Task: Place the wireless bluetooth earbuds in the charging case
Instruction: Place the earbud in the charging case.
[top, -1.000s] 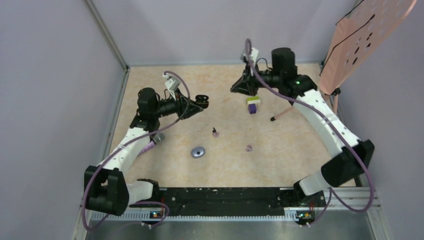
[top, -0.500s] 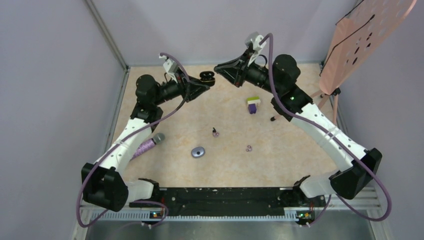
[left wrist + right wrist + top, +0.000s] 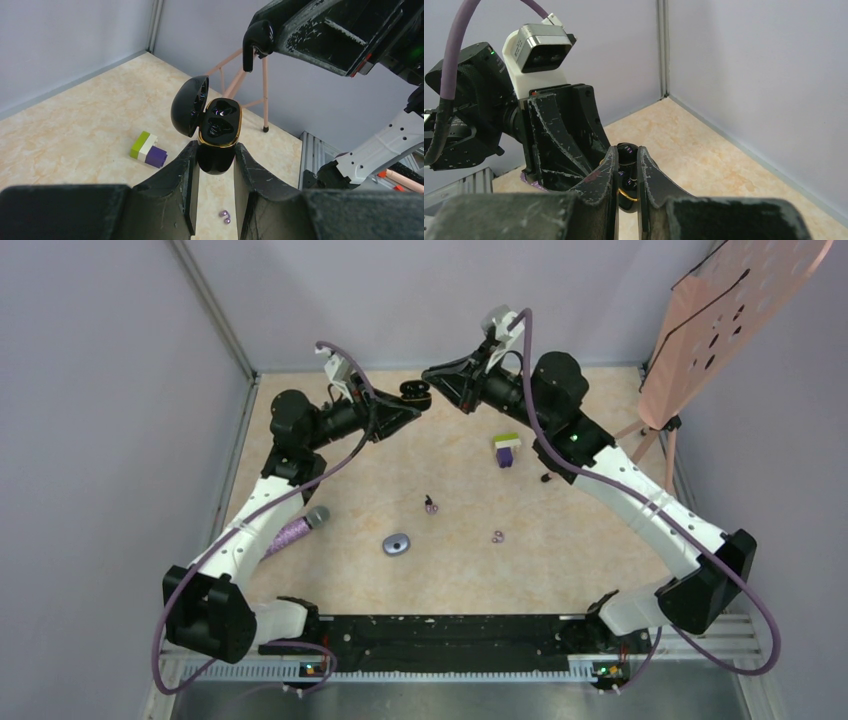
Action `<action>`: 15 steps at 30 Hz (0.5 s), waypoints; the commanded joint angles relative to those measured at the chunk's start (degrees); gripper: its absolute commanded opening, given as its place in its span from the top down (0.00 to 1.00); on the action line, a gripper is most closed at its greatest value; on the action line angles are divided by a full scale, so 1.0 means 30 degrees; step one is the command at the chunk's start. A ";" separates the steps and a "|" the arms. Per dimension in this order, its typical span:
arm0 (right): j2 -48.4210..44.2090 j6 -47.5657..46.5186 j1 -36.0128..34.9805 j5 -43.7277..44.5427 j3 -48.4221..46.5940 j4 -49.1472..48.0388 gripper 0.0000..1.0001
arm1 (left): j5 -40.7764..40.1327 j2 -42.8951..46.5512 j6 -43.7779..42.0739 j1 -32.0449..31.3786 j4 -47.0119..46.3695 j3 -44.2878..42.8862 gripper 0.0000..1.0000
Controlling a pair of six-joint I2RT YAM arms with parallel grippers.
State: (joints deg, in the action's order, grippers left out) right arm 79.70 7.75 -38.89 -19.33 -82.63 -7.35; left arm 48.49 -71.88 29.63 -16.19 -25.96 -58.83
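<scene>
My left gripper (image 3: 404, 406) is shut on the black charging case (image 3: 216, 137) and holds it raised above the far table, its lid (image 3: 190, 106) open and its gold-rimmed wells showing. My right gripper (image 3: 432, 374) is shut on an all-black earbud (image 3: 255, 41), which hangs just above and to the right of the open case. In the right wrist view the earbud (image 3: 626, 151) sits between my fingertips, with the case's gold rim (image 3: 624, 194) behind it. A purple piece with a dark stem (image 3: 430, 504) and a purple ring-like piece (image 3: 497, 536) lie on the table.
A green, white and purple block (image 3: 507, 449) lies at mid-right. A grey oval object (image 3: 397, 544) and a purple microphone-like item (image 3: 295, 530) lie lower left. A pink perforated board (image 3: 730, 320) on thin pink legs stands at the back right. Grey walls enclose the table.
Both arms rose and swung toward the back centre. The left lifted the open case, and the right brought the black earbud up and left until it is close beside the case.
</scene>
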 commanded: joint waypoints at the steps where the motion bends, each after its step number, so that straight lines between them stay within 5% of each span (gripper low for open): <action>1: 0.0147 0.0308 -0.0498 0.0474 -0.0943 -0.1095 1.00 | -0.0163 0.0480 0.0755 -0.0076 -0.1438 -0.0866 1.00; 15: 0.0340 0.0393 -0.0795 0.1199 -0.0532 -0.1349 1.00 | -0.0575 0.0522 0.1428 -0.0083 -0.2054 -0.1128 1.00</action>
State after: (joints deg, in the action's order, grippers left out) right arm 80.55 7.81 -40.36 -17.32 -82.63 -8.54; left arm 48.10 -71.88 32.51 -16.23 -28.25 -59.24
